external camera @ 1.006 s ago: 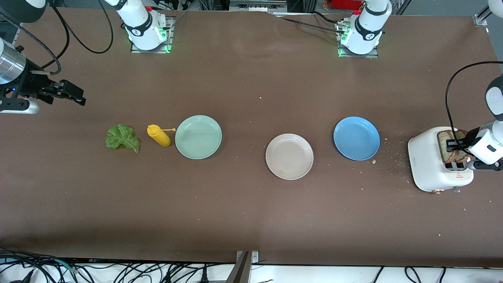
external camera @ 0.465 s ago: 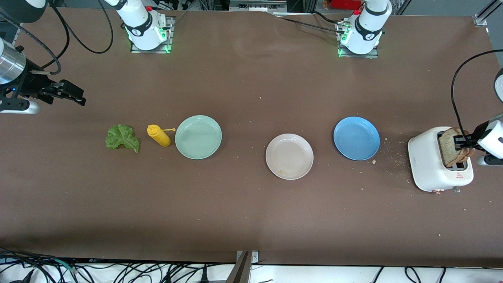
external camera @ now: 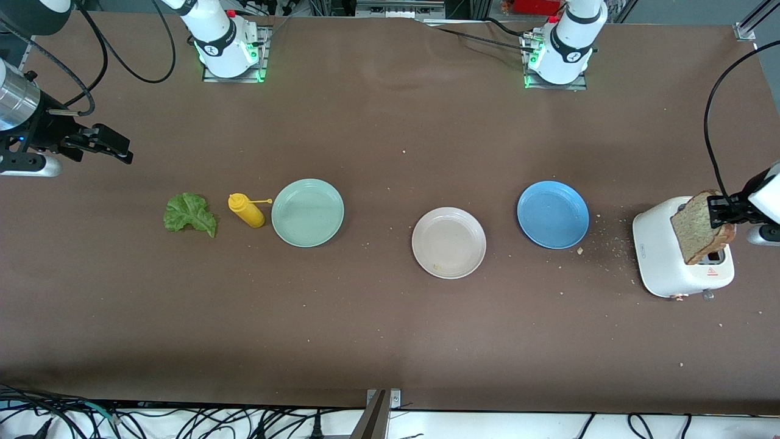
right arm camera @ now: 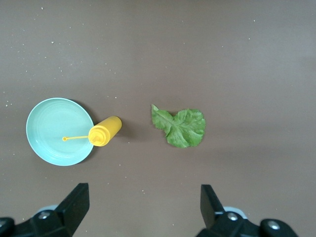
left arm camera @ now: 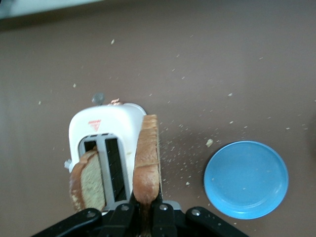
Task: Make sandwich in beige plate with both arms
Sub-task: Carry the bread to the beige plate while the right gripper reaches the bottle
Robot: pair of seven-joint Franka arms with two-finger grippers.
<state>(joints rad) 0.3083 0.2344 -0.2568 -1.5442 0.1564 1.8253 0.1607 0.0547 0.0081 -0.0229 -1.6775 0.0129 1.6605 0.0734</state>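
Note:
My left gripper [external camera: 719, 210] is shut on the top edge of a brown bread slice [external camera: 698, 230], which hangs edge-up over the white toaster [external camera: 661, 256]. The left wrist view shows that slice [left arm camera: 147, 158] pinched between the fingers of the left gripper [left arm camera: 146, 211], and a second slice [left arm camera: 89, 180] standing in a toaster slot. The beige plate [external camera: 449, 235] lies mid-table with only a crumb in it. The lettuce leaf [external camera: 189, 214] lies toward the right arm's end. My right gripper [external camera: 120, 148] hangs open and waits there, with the lettuce leaf [right arm camera: 180, 127] below it.
A blue plate [external camera: 553, 214] lies between the beige plate and the toaster. A mint-green plate [external camera: 308, 213] sits beside a yellow squeeze bottle [external camera: 247, 210] standing upright. Crumbs are scattered round the toaster.
The left gripper has risen and drawn the bread slice up out of the toaster slot. The right arm has not moved.

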